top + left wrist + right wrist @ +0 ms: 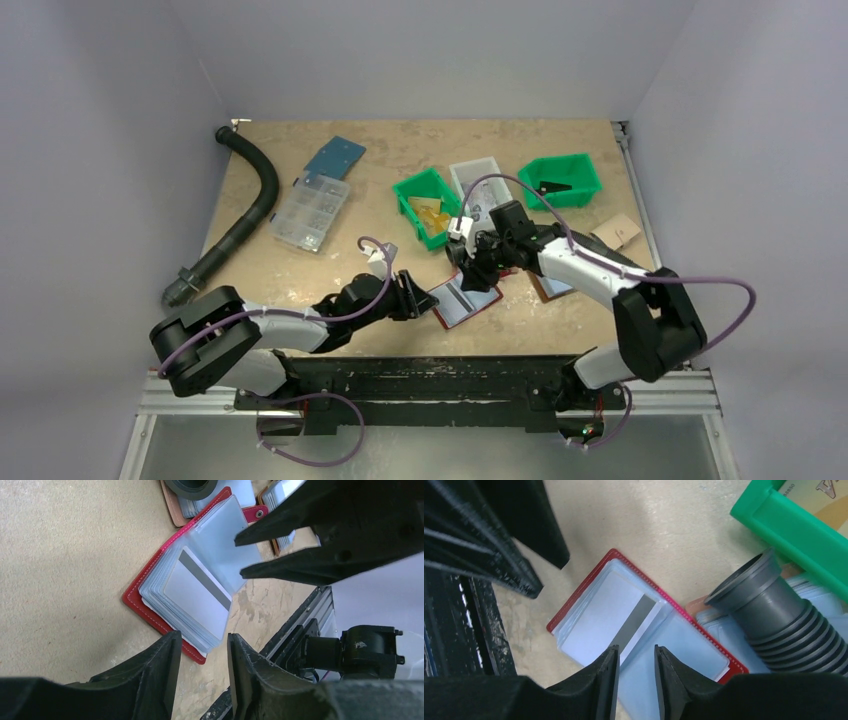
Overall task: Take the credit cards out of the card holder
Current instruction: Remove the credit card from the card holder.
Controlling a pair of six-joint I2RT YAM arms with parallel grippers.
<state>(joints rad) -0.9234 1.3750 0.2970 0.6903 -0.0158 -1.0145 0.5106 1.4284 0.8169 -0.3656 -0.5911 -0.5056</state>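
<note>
The card holder (462, 302) lies open near the table's front edge, red with pale blue pockets (220, 535). A pale card with a grey stripe (197, 592) lies on its near half, one corner sticking out past the pockets; it also shows in the right wrist view (599, 615). My left gripper (202, 645) is open and empty, its fingertips (170, 647) just off the holder's edge by that corner. My right gripper (635, 655) is open and empty, hovering over the holder's fold (664, 630). In the top view, the left gripper (425, 300) and the right gripper (480, 278) flank the holder.
A grey ribbed tube (774, 610) lies on a brown folder (696, 605) right behind the holder. A green bin (794, 535) of tan bits is beyond it. Another brown folder (550, 288), a second green bin (560, 180), a clear organiser box (310, 212) and a black hose (255, 200) also lie on the table.
</note>
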